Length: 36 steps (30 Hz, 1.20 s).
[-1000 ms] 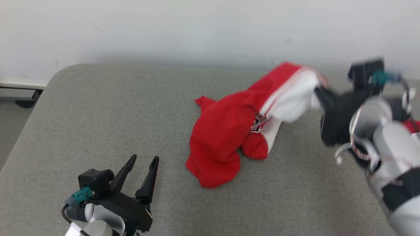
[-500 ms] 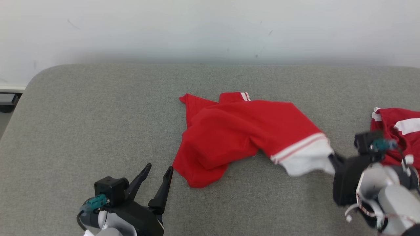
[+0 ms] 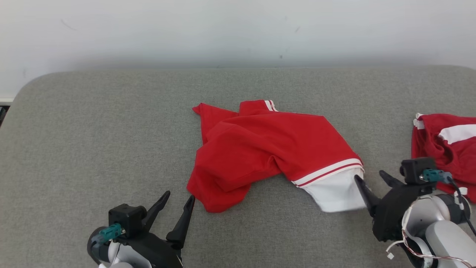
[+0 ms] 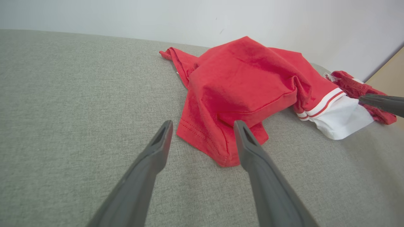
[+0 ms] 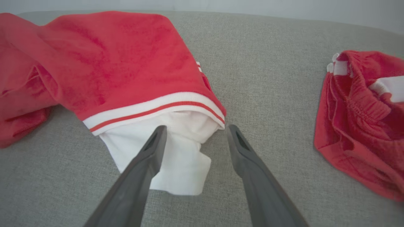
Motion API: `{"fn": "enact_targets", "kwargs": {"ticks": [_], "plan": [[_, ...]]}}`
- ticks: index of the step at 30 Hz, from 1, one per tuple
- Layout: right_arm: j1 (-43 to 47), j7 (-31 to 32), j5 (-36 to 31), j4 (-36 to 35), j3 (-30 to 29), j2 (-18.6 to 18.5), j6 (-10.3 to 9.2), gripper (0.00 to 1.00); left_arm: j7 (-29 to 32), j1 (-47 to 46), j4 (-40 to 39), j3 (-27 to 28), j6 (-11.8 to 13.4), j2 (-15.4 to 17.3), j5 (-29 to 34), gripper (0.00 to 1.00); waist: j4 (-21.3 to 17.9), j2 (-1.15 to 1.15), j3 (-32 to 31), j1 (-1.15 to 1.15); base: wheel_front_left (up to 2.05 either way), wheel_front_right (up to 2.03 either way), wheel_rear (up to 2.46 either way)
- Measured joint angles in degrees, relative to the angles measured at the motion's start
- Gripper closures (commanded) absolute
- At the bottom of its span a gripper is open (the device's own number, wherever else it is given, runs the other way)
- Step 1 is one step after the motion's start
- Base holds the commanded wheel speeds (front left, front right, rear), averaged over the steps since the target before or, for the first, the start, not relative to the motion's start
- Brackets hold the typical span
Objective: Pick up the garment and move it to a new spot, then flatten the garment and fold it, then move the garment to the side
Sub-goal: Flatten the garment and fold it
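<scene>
The garment [image 3: 267,145] is red with a white, red-striped end and lies crumpled on the grey padded surface [image 3: 93,130]. My right gripper [image 3: 368,175] stands open at the white end, its fingers either side of the loose white cloth [image 5: 176,157] without gripping it. In the right wrist view the right gripper [image 5: 196,127] points at that white end, with the garment [image 5: 110,63] spreading away to the left. My left gripper [image 3: 179,194] is open and empty just short of the red hem. The left wrist view has the left gripper [image 4: 203,123] facing the garment [image 4: 246,78].
A second red and white piece of clothing [image 3: 446,145] lies bunched at the right edge, close to my right wrist, and appears again [image 5: 359,126] to the right of my fingers. A pale wall [image 3: 238,29] runs behind the surface. A right finger [image 4: 382,104] reaches in from the right.
My right gripper carried the garment's white end down and forward, laid it on the surface, then opened and let go. The left gripper stayed open. The head camera has shifted.
</scene>
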Motion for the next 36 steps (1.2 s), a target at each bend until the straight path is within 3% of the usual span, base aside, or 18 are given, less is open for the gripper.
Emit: {"fn": "enact_targets", "kwargs": {"ticks": [12,26,36], "plan": [[5.2,-0.5,-0.6,-7.0,-1.7,-1.0,-1.7,0.0,1.5,1.2,-0.7,-0.7,0.5,-0.3,0.0,0.0,-2.0,0.0,1.1,0.0,0.0,0.0,0.0],[2.5,3.1,-3.4,-4.2,1.7,-1.1,-1.76,0.0,6.7,-1.8,5.0,-3.3,-1.8,-4.5,-0.9,0.0,-1.6,0.0,2.0,0.0,0.0,0.0,0.0],[1.0,4.5,-4.4,-2.2,3.7,-0.5,-1.75,0.0,9.5,-3.2,10.4,-1.9,-2.2,-6.9,-4.1,0.0,-1.8,0.0,2.8,0.0,0.0,0.0,0.0]]}}
